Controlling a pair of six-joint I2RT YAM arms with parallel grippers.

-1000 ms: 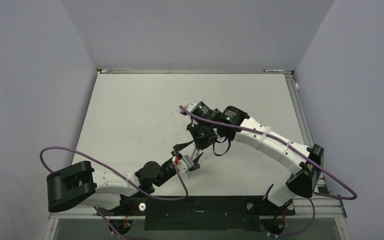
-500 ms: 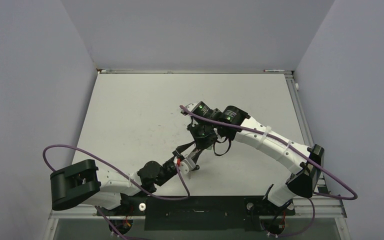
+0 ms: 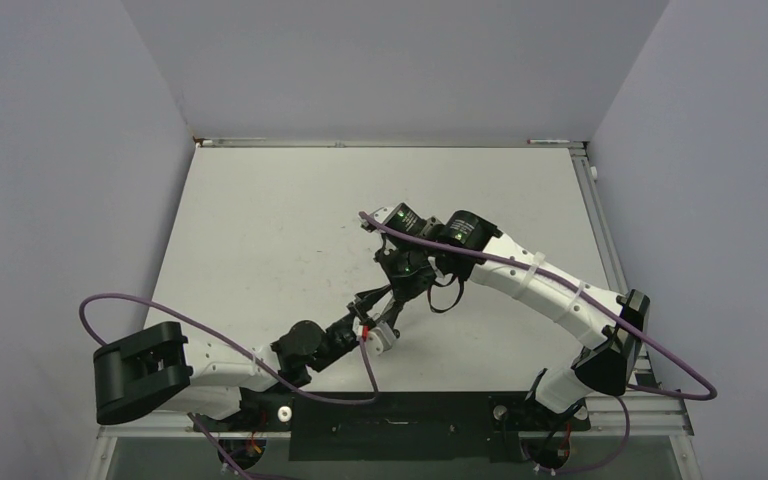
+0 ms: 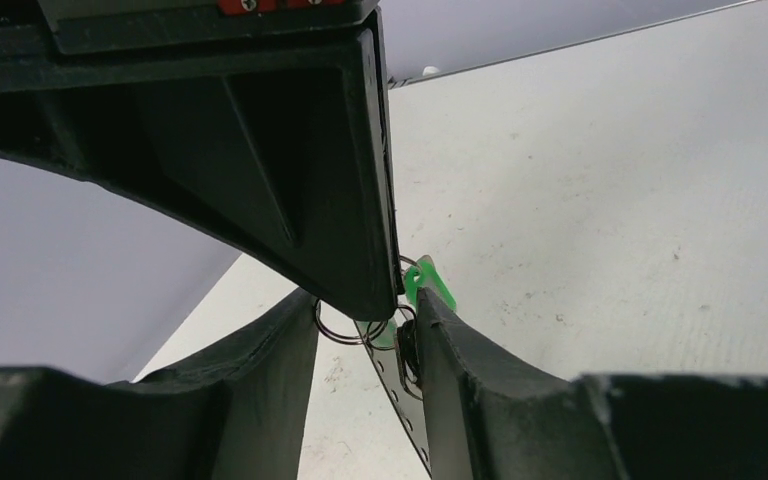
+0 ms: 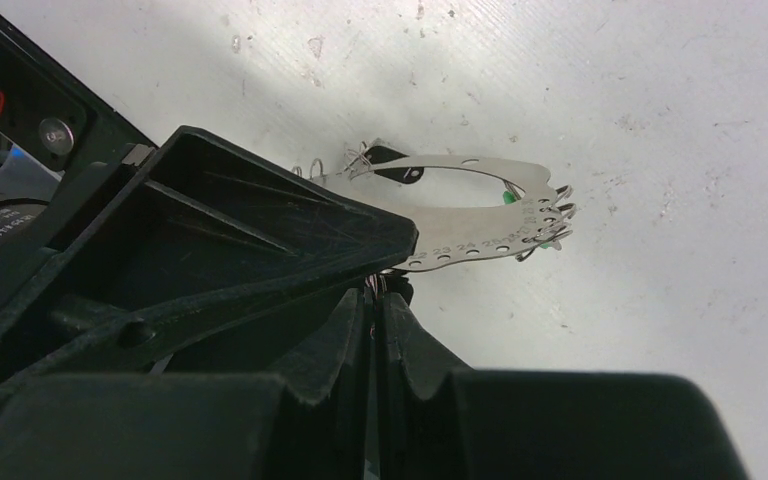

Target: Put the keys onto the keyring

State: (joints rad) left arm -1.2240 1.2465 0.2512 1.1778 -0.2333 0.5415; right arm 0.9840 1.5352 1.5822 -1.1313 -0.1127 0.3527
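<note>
On my right wrist feed, the right tool (image 5: 372,300) has its fingers pressed flat together. Just beyond the tips sits a loop-shaped silvery metal plate (image 5: 480,245) with a row of small holes and stamped numbers. It is held up clear of the speckled white counter (image 5: 660,120). A green bit (image 5: 508,198) shows at one end and thin wire rings (image 5: 358,158) at the other. A black wedge-shaped finger (image 5: 260,240) hides its left part.

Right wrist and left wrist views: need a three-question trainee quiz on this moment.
1. True or false: the right gripper has its jaws shut.
2. The small plastic tag beside the thin wire rings is: A red, B green, C blue.
3. Fill in: the flat silvery perforated metal strip has ____ stamped along its holes.
Key: 1 true; 2 B; 3 numbers.
</note>
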